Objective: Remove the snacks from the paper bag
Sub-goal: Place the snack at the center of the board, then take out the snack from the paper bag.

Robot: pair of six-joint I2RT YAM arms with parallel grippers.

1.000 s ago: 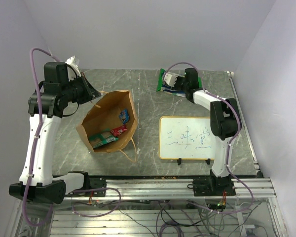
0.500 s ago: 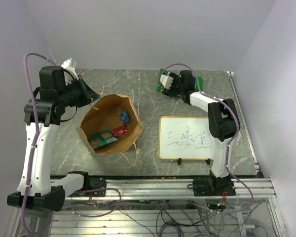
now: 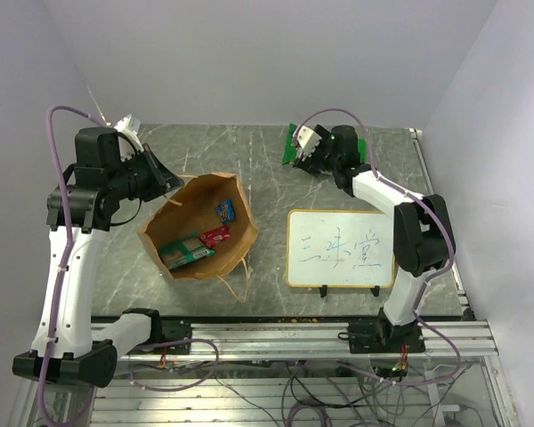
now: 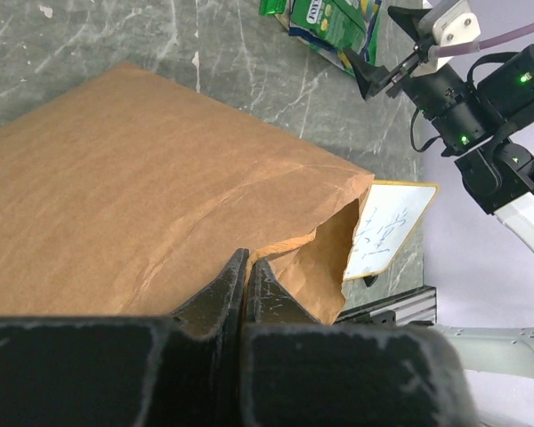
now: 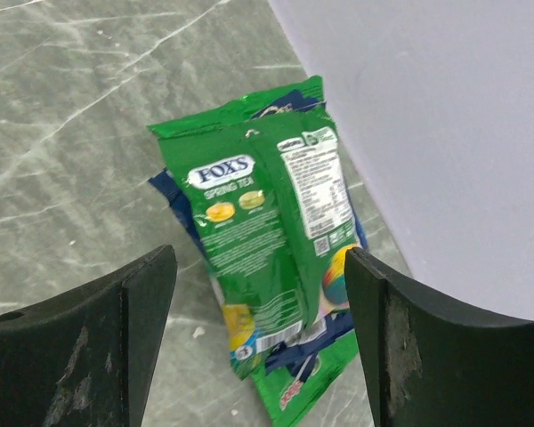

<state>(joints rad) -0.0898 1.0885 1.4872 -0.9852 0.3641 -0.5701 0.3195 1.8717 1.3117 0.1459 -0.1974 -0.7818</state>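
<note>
The left gripper (image 4: 246, 263) is pinched tight on the rim of the paper bag (image 4: 142, 178) and should hold that mouth open and steady, since a green packet (image 3: 185, 250), a red packet (image 3: 215, 236) and a blue pouch (image 3: 224, 210) lie inside. Farther right, the right gripper (image 5: 260, 267) stands wide and empty over a green snack bag (image 5: 249, 178) at the far edge of the table (image 5: 71, 133); it should lift straight clear before reaching in

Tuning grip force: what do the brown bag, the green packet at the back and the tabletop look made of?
The paper bag: brown kraft paper, matte; creases and a crumpled rim show it. The green packet: likely plastic film, glossy, printed, with sheen and wrinkles. The tabletop: grey-green with white veins, smooth; stone or marble-look laminate, cannot tell which.
</note>
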